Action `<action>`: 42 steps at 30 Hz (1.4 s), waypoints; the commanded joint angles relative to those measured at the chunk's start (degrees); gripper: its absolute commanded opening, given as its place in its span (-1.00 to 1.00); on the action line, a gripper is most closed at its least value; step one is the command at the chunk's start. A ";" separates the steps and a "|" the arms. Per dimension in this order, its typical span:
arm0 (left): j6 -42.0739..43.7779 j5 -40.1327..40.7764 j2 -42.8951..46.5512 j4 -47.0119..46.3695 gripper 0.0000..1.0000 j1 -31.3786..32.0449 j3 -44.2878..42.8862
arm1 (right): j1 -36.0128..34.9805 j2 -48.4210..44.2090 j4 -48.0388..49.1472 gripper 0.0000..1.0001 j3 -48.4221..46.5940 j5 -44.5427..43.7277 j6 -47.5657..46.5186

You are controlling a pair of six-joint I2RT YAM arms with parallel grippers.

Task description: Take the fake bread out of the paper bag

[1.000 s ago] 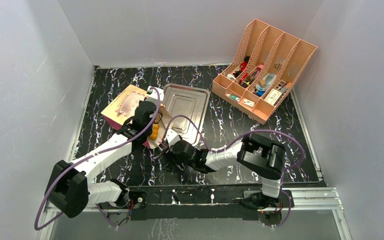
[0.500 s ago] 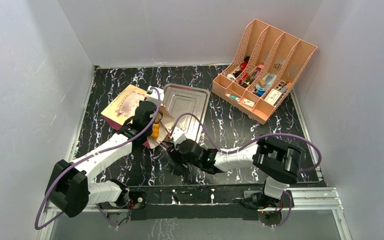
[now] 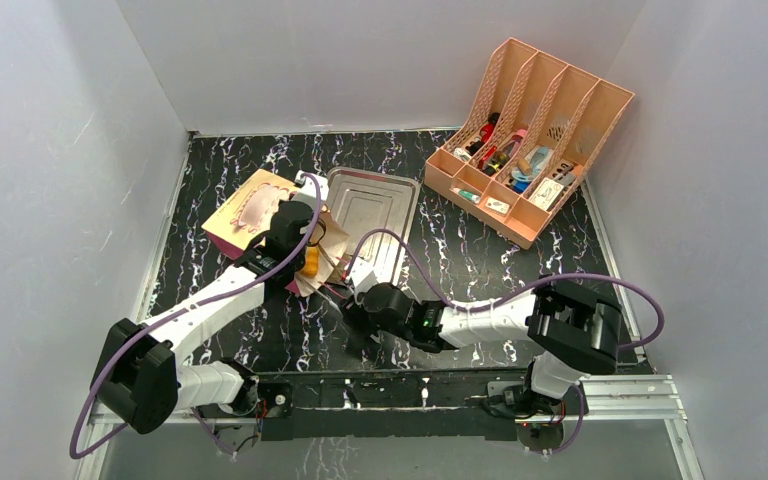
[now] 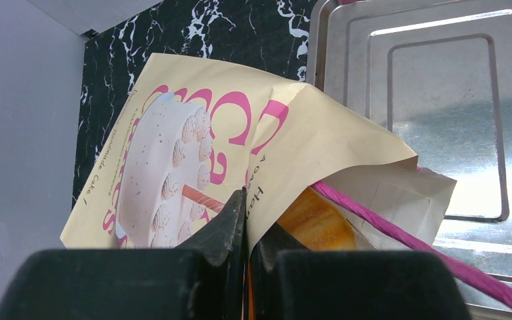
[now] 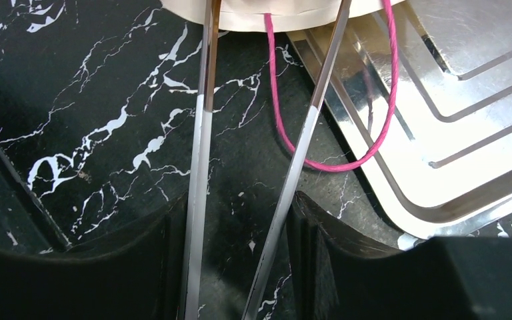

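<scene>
The bag lay on the counter, its rim pinched in the closed left claw. Bread was seen inside, just beside it. Tongs were clamped in the right claw, reaching the rim.

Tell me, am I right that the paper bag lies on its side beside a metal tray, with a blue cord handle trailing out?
Not quite: the cord handle is pink, not blue, as the right wrist view shows. The paper bag does lie on its side beside the metal tray.
</scene>
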State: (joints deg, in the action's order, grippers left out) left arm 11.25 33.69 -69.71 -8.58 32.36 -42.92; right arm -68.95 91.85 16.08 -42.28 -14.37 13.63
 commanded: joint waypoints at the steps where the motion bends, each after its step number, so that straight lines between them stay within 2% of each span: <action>1: -0.92 1.38 0.65 1.09 -1.00 -0.32 -2.43 | -1.00 -3.63 1.53 -0.04 -1.94 -1.72 0.35; 12: -1.72 1.29 0.84 1.46 -1.00 -0.29 -2.01 | -1.23 -4.68 0.36 -0.03 -4.13 -3.12 0.26; 42: -2.10 0.85 1.24 0.65 -1.00 -0.34 -1.38 | -1.29 3.86 -3.03 -0.04 -11.51 -5.10 0.32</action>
State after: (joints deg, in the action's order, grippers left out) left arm 10.17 33.69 -69.71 -8.01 32.36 -43.18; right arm -70.02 95.85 10.46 -50.61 -18.52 13.67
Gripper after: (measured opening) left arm 0.009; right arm 0.497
